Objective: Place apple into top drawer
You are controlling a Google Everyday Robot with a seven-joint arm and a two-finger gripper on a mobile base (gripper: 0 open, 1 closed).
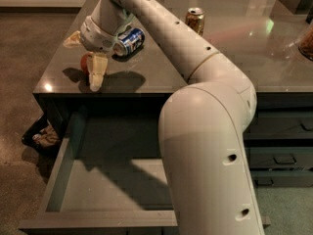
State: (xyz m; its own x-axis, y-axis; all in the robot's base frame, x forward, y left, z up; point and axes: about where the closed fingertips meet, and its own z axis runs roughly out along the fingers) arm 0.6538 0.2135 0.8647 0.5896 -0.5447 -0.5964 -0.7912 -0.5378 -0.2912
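Note:
The apple (pixel 85 62) is small and red-orange and sits on the grey tabletop (pixel 161 77) near its front left corner. My gripper (pixel 94 78) has come down right at the apple. Its cream tip stands in front of the apple's right side and hides most of it. I cannot see a grip on the apple. The top drawer (pixel 57 180) is pulled out wide open below the table's front edge. Its flat grey bottom is bare, and my arm covers its right part.
A blue soda can (pixel 130 41) lies on its side just behind the gripper. A brown can (pixel 194 19) stands farther back. A tan crumpled thing (pixel 72 39) lies left of the wrist. A black bin (pixel 41 136) sits on the floor at left. Handled drawers (pixel 281 158) are at right.

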